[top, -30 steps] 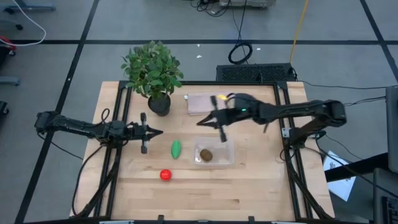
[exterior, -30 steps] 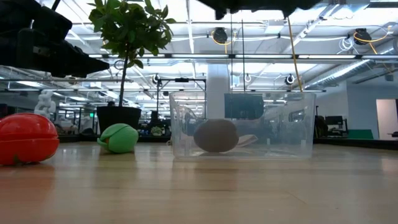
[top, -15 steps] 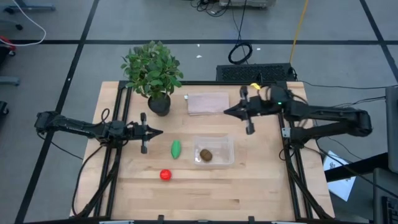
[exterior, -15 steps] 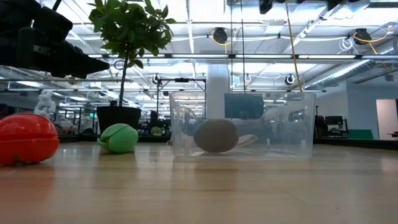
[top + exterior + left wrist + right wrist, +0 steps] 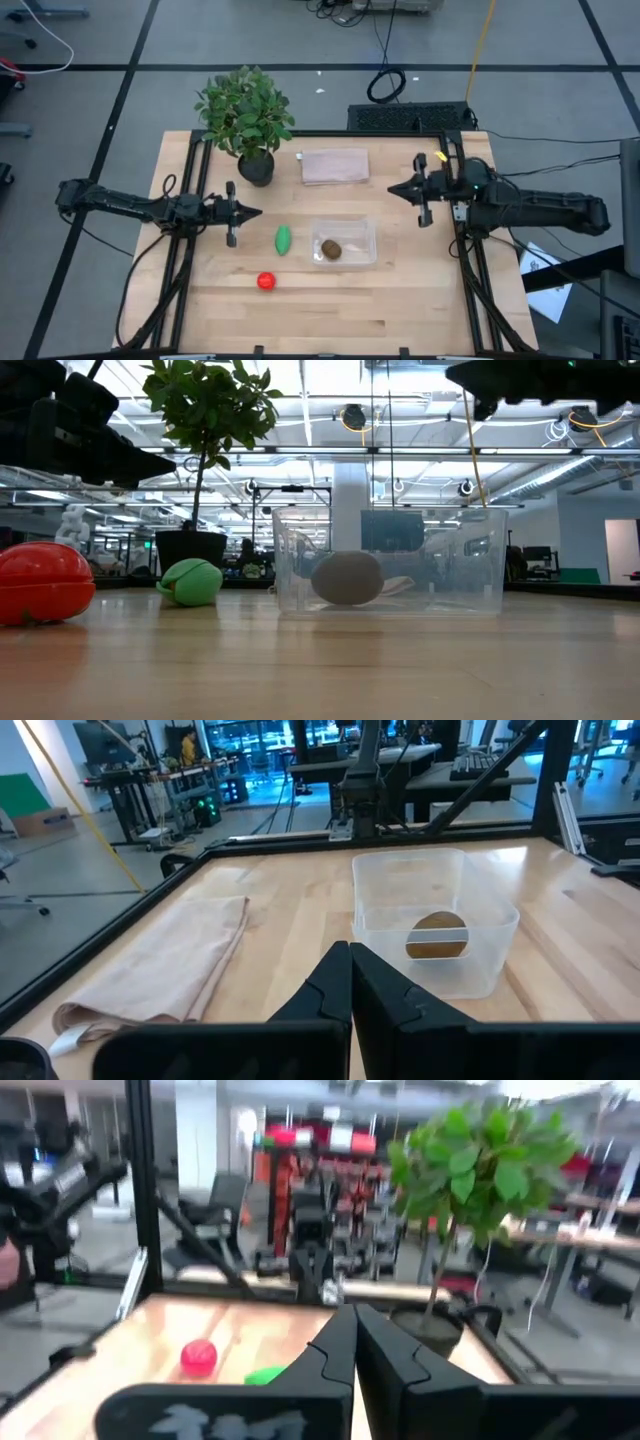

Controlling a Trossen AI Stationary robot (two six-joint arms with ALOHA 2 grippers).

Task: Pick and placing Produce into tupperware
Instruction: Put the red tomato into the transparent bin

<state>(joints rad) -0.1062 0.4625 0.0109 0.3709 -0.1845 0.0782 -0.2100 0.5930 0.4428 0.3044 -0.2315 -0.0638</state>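
The clear tupperware (image 5: 345, 243) stands on the table's middle with the brown kiwi-like piece (image 5: 330, 248) lying inside it; it also shows in the left wrist view (image 5: 434, 935) and in the low view (image 5: 347, 577). The elongated green piece (image 5: 284, 239) lies on the table to its left. The round red piece (image 5: 265, 281) lies nearer the front edge. My left gripper (image 5: 258, 212) is shut and empty, left of the green piece. My right gripper (image 5: 392, 189) is shut and empty, at the table's right side, above the table.
A potted plant (image 5: 246, 115) stands at the table's far left. A flat pinkish piece (image 5: 334, 166) lies at the far middle. Black frame rails run along the table's left and right sides.
My right gripper has drawn back from above the tupperware toward the table's right edge, turning level as it went. The kiwi-like piece stays in the tupperware. My left gripper has kept still.
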